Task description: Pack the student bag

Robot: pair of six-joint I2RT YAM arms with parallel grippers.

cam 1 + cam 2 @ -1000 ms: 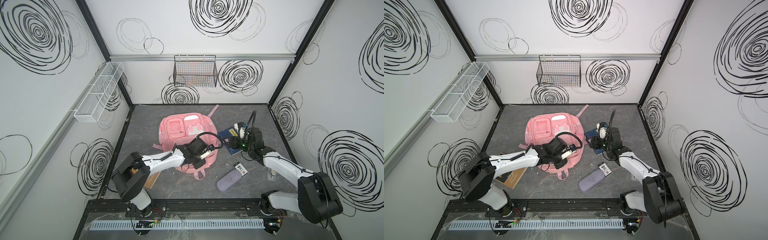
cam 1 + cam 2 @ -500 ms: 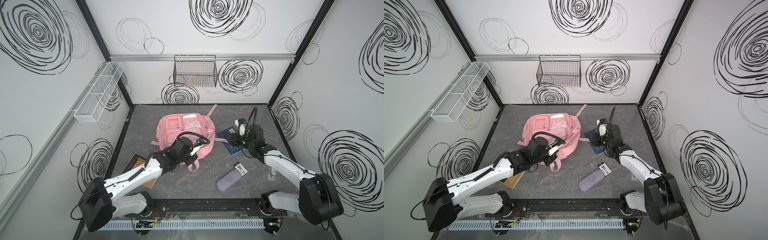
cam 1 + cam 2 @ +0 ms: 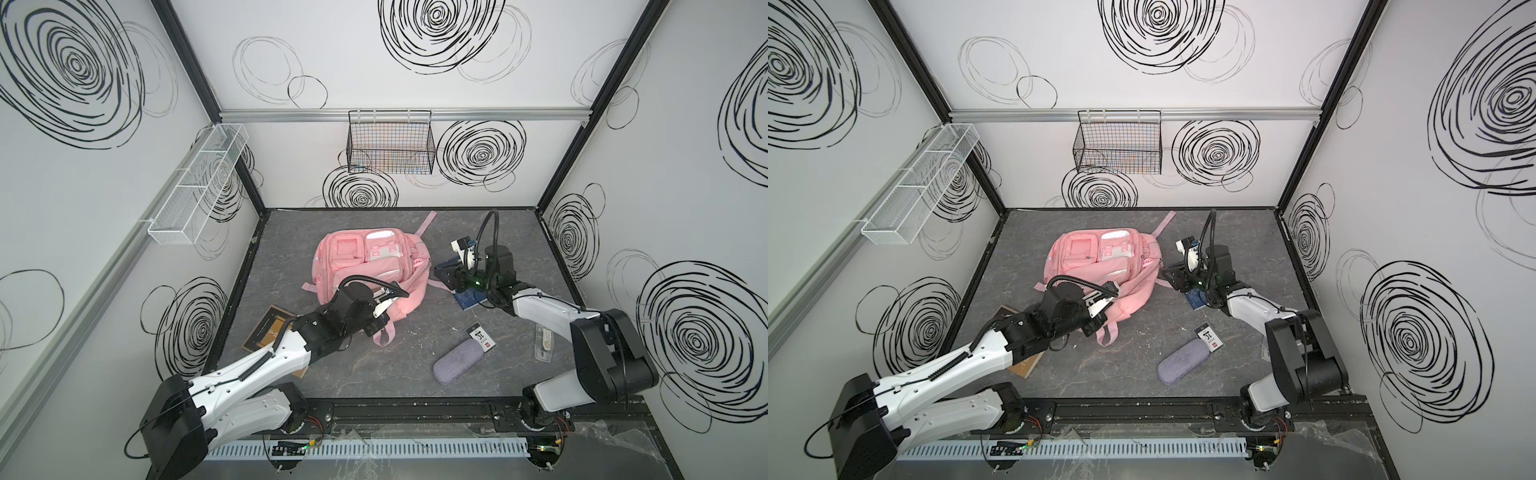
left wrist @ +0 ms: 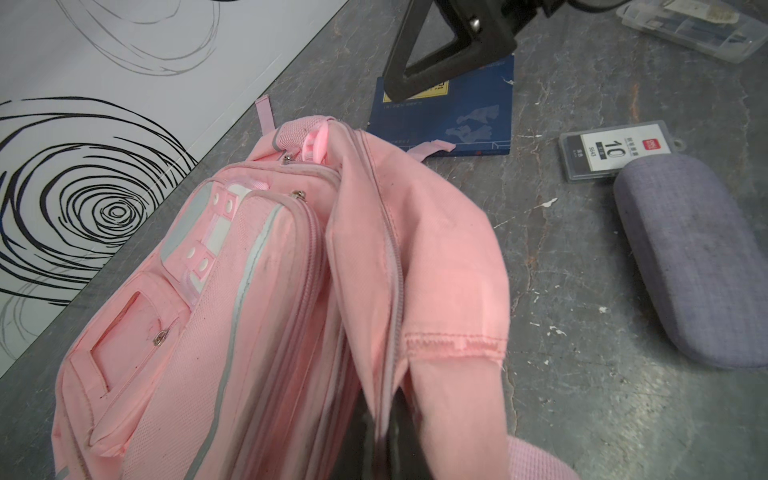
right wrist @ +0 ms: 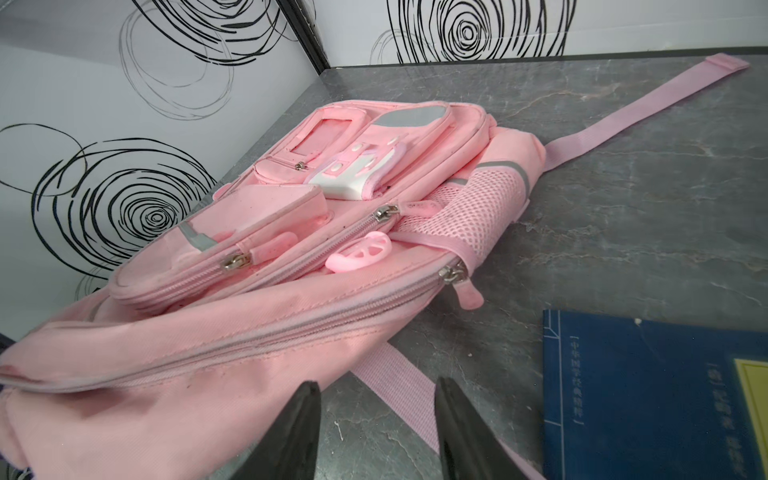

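Your left claw point(image 4: 385, 434) pinches the student bag point(image 3: 365, 270) by its near edge, holding it taut; your right claw point(image 5: 377, 432), spread, hovers by the main zipper point(image 5: 452, 275), likely to open it.

The student bag point(image 3: 365, 266) is pink all over, with pale grey-white trim strips, a white flap patch and pink mesh on its side pocket. The counter point(image 3: 374, 374) is dark grey, marbled with pale veins. The walls point(image 3: 332, 62) are white with black scribbled swirls. The book point(image 4: 457, 120) is dark blue with a yellow label. The pouch point(image 3: 457, 368) is grey-lilac; the card point(image 3: 481, 337) white with black print and a red square. The wire basket point(image 3: 390, 145) is black, the mesh shelf point(image 3: 195, 187) white
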